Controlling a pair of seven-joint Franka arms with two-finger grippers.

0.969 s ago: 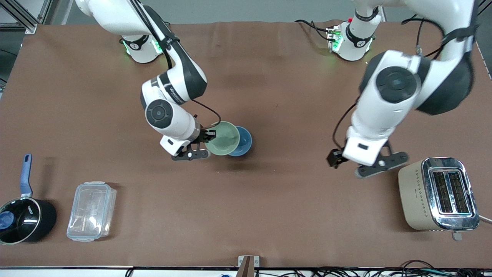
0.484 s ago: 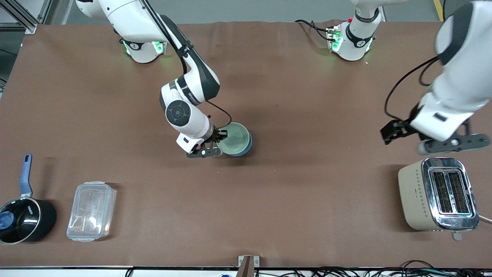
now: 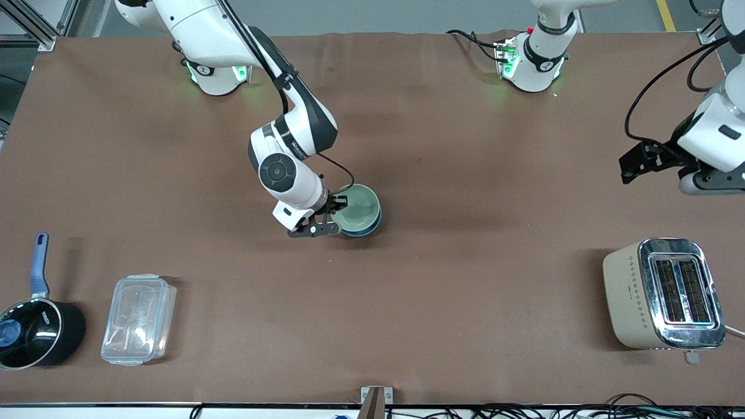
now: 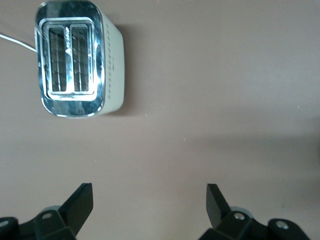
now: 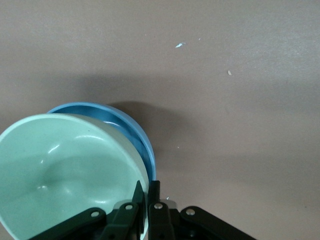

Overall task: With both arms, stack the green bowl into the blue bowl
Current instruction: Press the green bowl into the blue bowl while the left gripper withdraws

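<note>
The pale green bowl (image 3: pixel 359 208) rests inside the sky-blue bowl (image 3: pixel 375 224) at the middle of the table. Only a crescent of the blue rim shows around it. My right gripper (image 3: pixel 339 205) is shut on the green bowl's rim on the side toward the right arm's end. The right wrist view shows the green bowl (image 5: pixel 65 170) nested in the blue bowl (image 5: pixel 132 127), with my right gripper (image 5: pixel 147 187) pinching the green wall, one finger inside and one outside. My left gripper (image 3: pixel 628 166) is open and empty, raised over bare table at the left arm's end. It also shows in the left wrist view (image 4: pixel 150 192).
A beige and chrome toaster (image 3: pixel 663 294) stands at the left arm's end, nearer the front camera; it also shows in the left wrist view (image 4: pixel 75 60). A black pot with a blue handle (image 3: pixel 35 331) and a clear lidded container (image 3: pixel 137 319) sit at the right arm's end.
My right gripper carried the green bowl sideways over the blue bowl and lowered it in. My left arm swung away from the toaster toward its table end and the bases.
</note>
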